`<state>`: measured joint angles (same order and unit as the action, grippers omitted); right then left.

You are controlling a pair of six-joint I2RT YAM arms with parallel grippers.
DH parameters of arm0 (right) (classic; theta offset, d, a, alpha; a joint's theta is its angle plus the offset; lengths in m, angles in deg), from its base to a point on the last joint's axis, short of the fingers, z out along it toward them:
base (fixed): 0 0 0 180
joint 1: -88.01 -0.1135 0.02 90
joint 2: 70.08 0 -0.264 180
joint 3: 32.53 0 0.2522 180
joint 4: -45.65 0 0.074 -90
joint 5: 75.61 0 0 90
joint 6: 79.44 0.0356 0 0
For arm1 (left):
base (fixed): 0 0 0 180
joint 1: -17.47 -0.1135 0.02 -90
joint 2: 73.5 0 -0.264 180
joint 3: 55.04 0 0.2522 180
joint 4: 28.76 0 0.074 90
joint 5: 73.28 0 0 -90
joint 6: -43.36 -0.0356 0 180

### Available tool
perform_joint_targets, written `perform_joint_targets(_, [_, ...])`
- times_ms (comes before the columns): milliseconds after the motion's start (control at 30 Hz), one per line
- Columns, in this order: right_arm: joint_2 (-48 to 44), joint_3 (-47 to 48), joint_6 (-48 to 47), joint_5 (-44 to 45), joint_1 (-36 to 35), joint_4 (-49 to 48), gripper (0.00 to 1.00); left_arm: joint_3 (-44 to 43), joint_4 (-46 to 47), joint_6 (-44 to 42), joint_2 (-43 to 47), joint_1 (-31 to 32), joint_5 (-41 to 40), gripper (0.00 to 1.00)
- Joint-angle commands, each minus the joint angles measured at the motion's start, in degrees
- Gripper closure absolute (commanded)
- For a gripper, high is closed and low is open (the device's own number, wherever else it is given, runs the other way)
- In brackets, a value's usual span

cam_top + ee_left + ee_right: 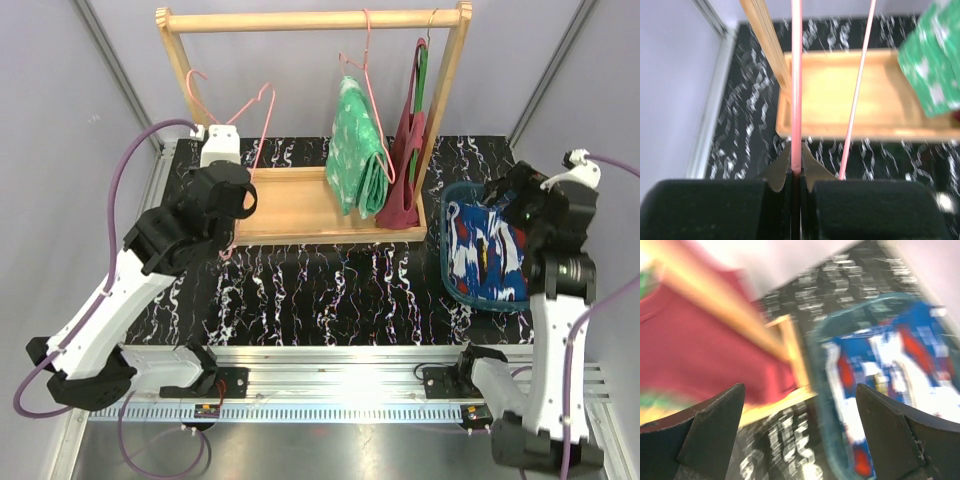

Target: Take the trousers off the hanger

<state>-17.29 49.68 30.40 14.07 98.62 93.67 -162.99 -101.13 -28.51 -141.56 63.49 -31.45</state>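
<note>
— Where are your trousers right now?
— The green marbled pair (pixel 358 160) hangs below the wooden rail (pixel 310 20). The blue patterned pair (pixel 485 255) lies in the teal basket (pixel 442 235) on your right.
— And your grippers?
— Your left gripper (pixel 796 170) is pinched tight on the bare pink hanger (pixel 796 75). Your right gripper (pixel 799 390) is spread wide above the basket, holding nothing.

**Sharp above, blurred at the wrists**

We see the top view bright and sharp, lit evenly from overhead, with white glare on the metal rail (pixel 340 385). Our left wrist view is soft: the pink hanger (pixel 796 85) and green trousers (pixel 935 65) smear at their edges. Our right wrist view streaks heavily, the blue trousers (pixel 880 360) and maroon top (pixel 700 340) mere colour patches.
</note>
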Motion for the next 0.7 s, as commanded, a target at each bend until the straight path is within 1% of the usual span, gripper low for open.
perform_joint_targets(0, [-3.7, -3.8, 2.3, -16.1, -0.2, 2.3, 0.01, -3.3, 12.8, -8.7, -0.9, -0.1, -8.0, 1.0])
perform_joint_targets(33, [-5.2, -4.5, 2.6, -18.5, -0.2, 2.0, 0.01, -3.7, 17.4, -12.4, -1.4, -0.1, -9.1, 1.0])
perform_joint_targets(100, [-6.7, -5.9, 3.6, -22.3, -0.3, 1.9, 0.0, -5.9, 19.8, -15.2, -3.5, -0.7, -10.5, 1.0])
perform_joint_targets(133, [-8.2, -6.2, 3.7, -23.5, -0.2, 1.9, 0.01, -6.8, 22.1, -17.1, -6.4, -1.0, -11.7, 1.0])
perform_joint_targets(167, [-8.8, -6.5, 3.8, -24.9, -0.2, 2.1, 0.0, -10.1, 22.2, -19.4, -8.0, -2.3, -12.1, 1.0])
perform_joint_targets(267, [-11.4, -6.1, 3.7, -27.2, -0.2, 2.9, 0.01, -17.0, 20.6, -20.2, -14.8, -6.1, -10.6, 1.0])
perform_joint_targets(400, [-13.8, -4.6, 3.5, -29.6, -0.3, 4.3, 0.0, -22.8, 20.5, -21.9, -20.8, -9.8, -7.7, 1.0])
perform_joint_targets(500, [-15.2, -3.2, 3.6, -31.8, -0.2, 5.1, 0.01, -25.3, 18.6, -21.8, -24.8, -12.6, -5.5, 1.0])
perform_joint_targets(600, [-16.7, -2.4, 4.2, -34.1, -0.2, 4.7, 0.01, -25.7, 18.4, -20.9, -27.1, -15.9, -1.9, 1.0])
perform_joint_targets(667, [-18.2, -3.0, 5.4, -36.4, -0.2, 2.5, 0.01, -26.9, 17.4, -20.7, -28.4, -16.9, -1.0, 1.0])
